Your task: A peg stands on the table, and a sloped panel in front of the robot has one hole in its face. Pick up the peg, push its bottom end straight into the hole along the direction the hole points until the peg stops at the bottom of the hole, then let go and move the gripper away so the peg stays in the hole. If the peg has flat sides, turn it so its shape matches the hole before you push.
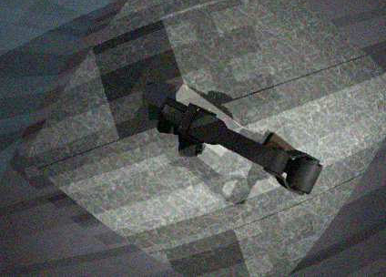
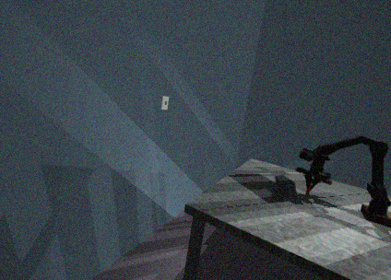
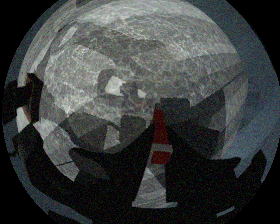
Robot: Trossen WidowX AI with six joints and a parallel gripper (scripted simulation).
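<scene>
Peg in the tool, hanging near the sloped panel.

The tool (image 2: 310,187) is closed nearly to its narrowest on the red peg (image 3: 160,140), gripping its upper part so the lower end juts free below, which seems meant to leave that end bare for the hole. In the exterior view the peg's tip hangs just above the worktop (image 2: 295,229), just beside the dark panel (image 2: 283,187); the hole itself cannot be made out. The worktop is a patchwork of grey, stone-like stripes crossed by hard bands of light and shadow. Around it stand dim blue walls, one bearing a small white plate (image 2: 164,102).
</scene>
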